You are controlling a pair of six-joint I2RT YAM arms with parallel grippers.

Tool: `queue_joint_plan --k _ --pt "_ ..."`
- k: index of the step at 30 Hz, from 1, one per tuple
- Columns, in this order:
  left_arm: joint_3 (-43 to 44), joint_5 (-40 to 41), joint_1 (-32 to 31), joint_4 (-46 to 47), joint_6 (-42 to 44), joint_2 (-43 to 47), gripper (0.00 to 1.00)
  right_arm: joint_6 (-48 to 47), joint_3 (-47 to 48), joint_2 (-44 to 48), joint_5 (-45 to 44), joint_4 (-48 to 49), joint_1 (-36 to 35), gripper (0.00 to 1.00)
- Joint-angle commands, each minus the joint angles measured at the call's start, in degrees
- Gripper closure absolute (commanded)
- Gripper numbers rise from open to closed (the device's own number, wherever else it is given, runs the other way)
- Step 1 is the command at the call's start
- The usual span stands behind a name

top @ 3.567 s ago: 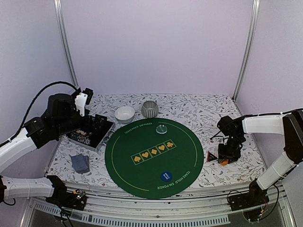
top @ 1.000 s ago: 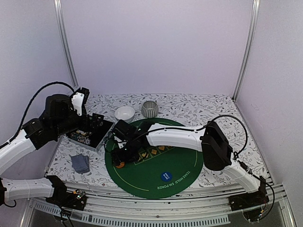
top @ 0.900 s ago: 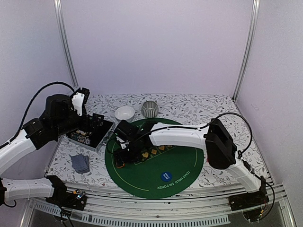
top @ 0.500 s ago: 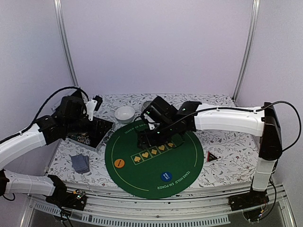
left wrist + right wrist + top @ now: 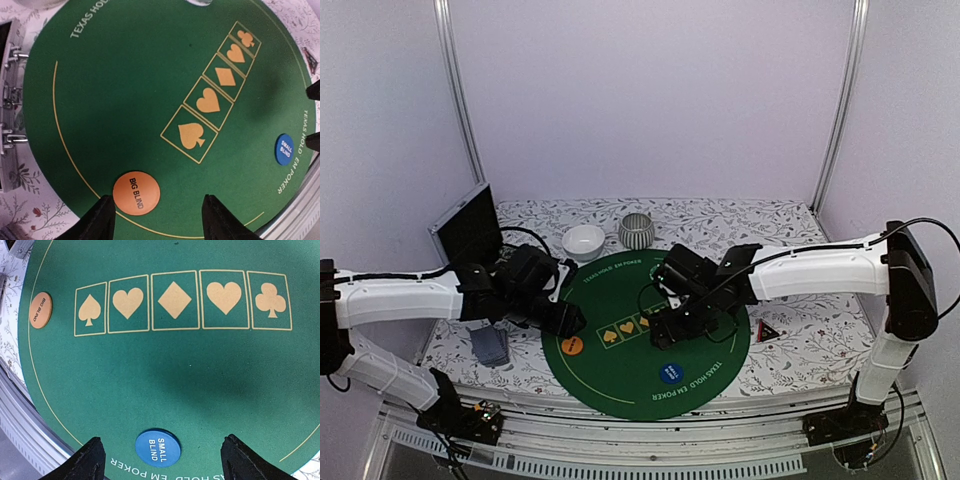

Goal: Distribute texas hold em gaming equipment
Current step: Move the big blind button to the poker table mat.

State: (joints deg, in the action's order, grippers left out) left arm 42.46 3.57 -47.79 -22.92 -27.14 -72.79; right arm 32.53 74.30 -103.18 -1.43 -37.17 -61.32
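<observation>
nearest to me, the blue small blind disc (image 5: 668, 372) lies flat on the green mat (image 5: 620, 385), close to its near rim. in the right wrist view it sits below and between the fingers of the right pincer (image 5: 162, 439), which stands spread wide and holds nothing.

left of it, the orange big blind disc (image 5: 136, 193) lies flat just inside the mat's yellow line. the left pincer (image 5: 159, 200) is over it, jaws apart, nothing pinched, the disc nearer one finger than the other. whether either pincer touches the mat i cannot tell.

off the mat to the left, the card stack (image 5: 490, 345) lies on the patterned table (image 5: 800, 250), slightly fanned. off the mat to the right lies the red-black triangle (image 5: 767, 330). beyond the mat stand the white bowl (image 5: 583, 241) and striped bowl (image 5: 637, 231), with the open case (image 5: 470, 225) at far left.

judgement: the discs look light, stiff, thin and smooth. they offer only a low edge, so i would take them across the diameter with fingertips down on the felt. the cards look slippery and liable to slide apart, so i would grip the stack by its long edges.
</observation>
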Motion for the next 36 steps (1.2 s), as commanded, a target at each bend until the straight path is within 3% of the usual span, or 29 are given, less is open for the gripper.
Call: queue_joint_plan --k 1,5,11,21,36 --pt "-0.31 3.55 -2.78 -0.03 -4.81 -4.38 0.39 0.03 -2.00 3.26 -1.56 1.57 0.48 0.18" --pt "2.01 9.86 -3.63 -3.61 -6.46 -8.89 0.30 -0.34 -3.50 3.96 -1.55 1.96 0.58 0.18" --pt "2.32 10.12 -4.18 -4.14 -8.26 -14.48 0.19 -0.70 -6.11 5.39 -1.95 2.10 1.06 0.17" --pt "2.71 12.56 -5.11 -5.86 -9.64 -20.21 0.22 -1.41 -8.02 6.75 -1.99 2.10 2.06 0.16" --pt "1.92 19.48 -5.07 -10.30 -13.29 -18.65 0.31 -2.12 -8.20 6.88 -1.37 2.02 2.54 0.14"
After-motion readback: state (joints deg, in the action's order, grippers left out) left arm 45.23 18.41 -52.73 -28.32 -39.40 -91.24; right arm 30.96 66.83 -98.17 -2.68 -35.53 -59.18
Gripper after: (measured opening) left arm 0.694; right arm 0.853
